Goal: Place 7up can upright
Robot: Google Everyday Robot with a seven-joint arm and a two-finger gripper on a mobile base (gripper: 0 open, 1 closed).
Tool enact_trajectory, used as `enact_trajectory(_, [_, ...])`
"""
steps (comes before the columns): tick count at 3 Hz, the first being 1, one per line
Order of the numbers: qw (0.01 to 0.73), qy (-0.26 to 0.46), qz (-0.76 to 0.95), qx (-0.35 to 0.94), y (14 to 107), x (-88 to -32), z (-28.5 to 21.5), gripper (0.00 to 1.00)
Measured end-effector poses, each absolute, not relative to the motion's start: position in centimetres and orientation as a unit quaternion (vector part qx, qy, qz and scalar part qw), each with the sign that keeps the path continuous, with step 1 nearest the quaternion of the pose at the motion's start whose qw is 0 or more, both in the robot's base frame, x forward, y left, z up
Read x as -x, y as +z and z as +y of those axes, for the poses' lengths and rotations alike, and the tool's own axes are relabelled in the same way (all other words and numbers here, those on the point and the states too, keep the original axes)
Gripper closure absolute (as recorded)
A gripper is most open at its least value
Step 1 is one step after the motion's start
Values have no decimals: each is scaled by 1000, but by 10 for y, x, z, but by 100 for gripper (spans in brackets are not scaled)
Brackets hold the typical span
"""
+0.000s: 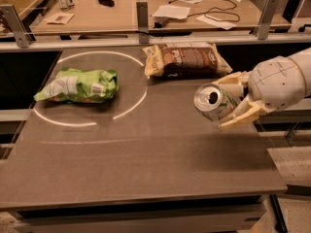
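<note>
The 7up can [214, 102] is held on its side in the air over the right part of the dark table [146, 164], its silver top with the opening facing the camera. My gripper [232, 101] comes in from the right on a white arm and is shut on the can, one cream finger [233, 79] above it and one [241, 116] below. The can is a little above the table surface, not touching it.
A crinkled green snack bag [77, 85] lies at the left inside a white circle drawn on the table. A brown snack bag [184, 59] lies at the back centre. A railing and a desk with papers and cables stand behind the table.
</note>
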State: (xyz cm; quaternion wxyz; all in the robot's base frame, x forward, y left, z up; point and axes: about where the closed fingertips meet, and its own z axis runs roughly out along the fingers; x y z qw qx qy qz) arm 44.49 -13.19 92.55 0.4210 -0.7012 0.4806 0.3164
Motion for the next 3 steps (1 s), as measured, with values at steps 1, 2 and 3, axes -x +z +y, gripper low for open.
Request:
enact_trajectory(1, [450,354,546,612,918,-449,-130,100])
enact_trajectory(2, [478,367,591,536,904,-458,-131,100])
enact_trajectory(3, [519,369,607,476,891,-467,-130,100])
